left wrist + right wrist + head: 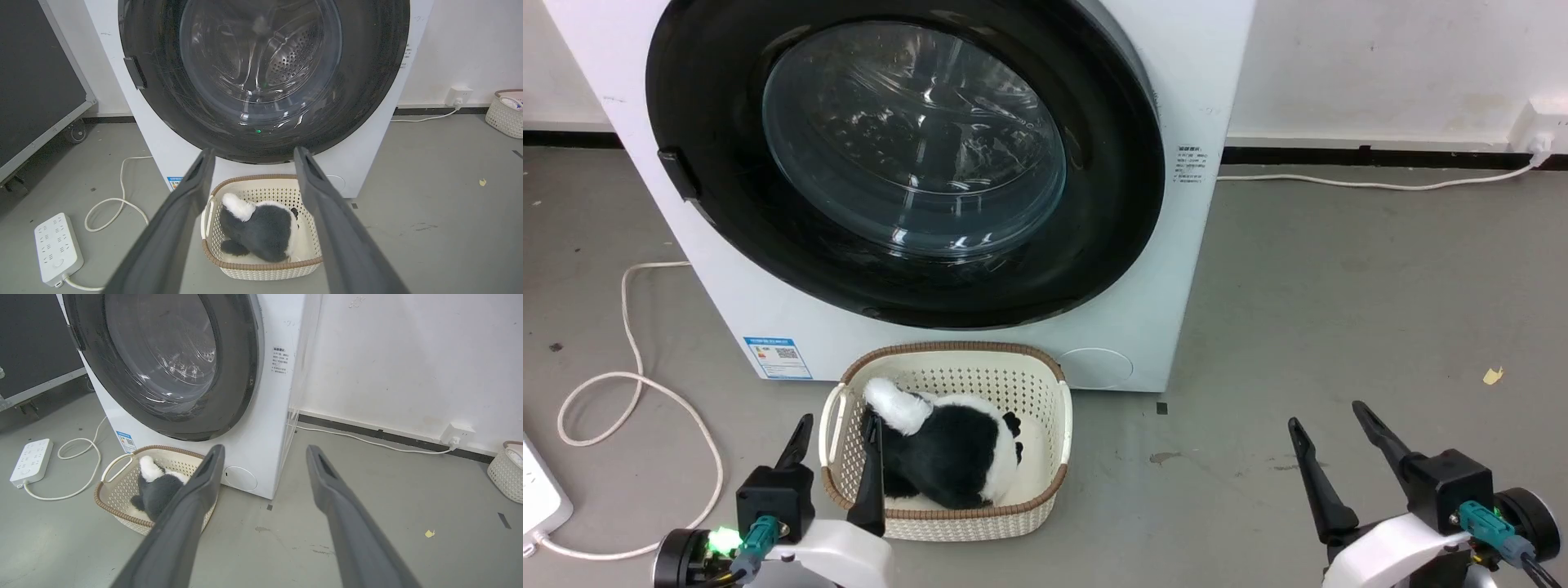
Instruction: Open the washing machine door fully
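Jaws, left and right, apart; basket (947, 348) sits before the shut washing machine door (715, 106).

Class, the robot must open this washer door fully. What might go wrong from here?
1. The handle on the door is small and the rim glossy; a grip may slip.
2. The basket sits close under the door; reaching in may knock it.
3. The cable loops on the floor at the left; driving closer might snag it.

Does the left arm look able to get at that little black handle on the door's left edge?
Probably yes: the left pincer is open and nothing stands before the handle; the basket sits lower, on the floor.
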Controlling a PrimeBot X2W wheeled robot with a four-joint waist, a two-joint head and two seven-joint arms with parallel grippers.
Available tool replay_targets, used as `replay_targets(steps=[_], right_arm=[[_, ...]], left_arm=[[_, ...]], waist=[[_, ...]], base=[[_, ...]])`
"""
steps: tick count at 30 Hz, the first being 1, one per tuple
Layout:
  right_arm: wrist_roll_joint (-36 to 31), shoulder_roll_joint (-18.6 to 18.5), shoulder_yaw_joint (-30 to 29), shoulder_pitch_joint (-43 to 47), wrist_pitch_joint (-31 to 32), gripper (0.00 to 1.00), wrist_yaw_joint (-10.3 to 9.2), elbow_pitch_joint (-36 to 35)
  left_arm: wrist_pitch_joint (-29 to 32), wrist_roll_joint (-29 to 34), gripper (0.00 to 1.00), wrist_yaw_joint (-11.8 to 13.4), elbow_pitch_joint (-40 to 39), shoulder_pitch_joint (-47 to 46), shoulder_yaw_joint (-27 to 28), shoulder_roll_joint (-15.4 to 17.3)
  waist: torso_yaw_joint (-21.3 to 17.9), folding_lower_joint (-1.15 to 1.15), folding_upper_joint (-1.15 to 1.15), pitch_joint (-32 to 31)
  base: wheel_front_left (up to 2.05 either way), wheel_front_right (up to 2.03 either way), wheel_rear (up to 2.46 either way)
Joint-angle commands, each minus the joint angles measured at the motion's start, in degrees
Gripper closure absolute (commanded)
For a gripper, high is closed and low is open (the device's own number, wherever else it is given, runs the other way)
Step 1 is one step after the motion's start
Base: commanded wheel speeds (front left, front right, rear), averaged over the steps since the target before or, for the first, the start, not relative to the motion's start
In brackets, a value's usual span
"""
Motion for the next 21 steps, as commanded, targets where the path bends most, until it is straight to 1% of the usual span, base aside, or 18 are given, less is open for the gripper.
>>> replay_targets(steps=[1, 13, 21], right_arm=[[0.2, 0.0, -0.3, 0.3, -0.6, 0.00, -0.01, -0.2], [-1.6, 0.0, -0.2, -0.2, -1.9, 0.00, -0.02, -1.1], [-2.4, -1.7, 0.1, -2.5, -2.8, 0.00, -0.02, -1.6]], left_arm=[[-0.6, 0.0, 0.00, 0.2, -0.1, 0.2, -0.1, 0.0], [-1.9, -0.5, 0.00, 0.5, -0.6, -0.1, -0.9, 0.0], [-2.9, -1.1, 0.00, 0.9, -1.3, -1.2, -1.6, 0.0]], waist=[[0.1, 0.00, 0.00, 0.1], [1.0, 0.00, 0.00, 1.8], [2.2, 0.00, 0.00, 4.4]], base=[[0.00, 0.00, 0.00], [0.00, 0.00, 0.00], [0.00, 0.00, 0.00]])
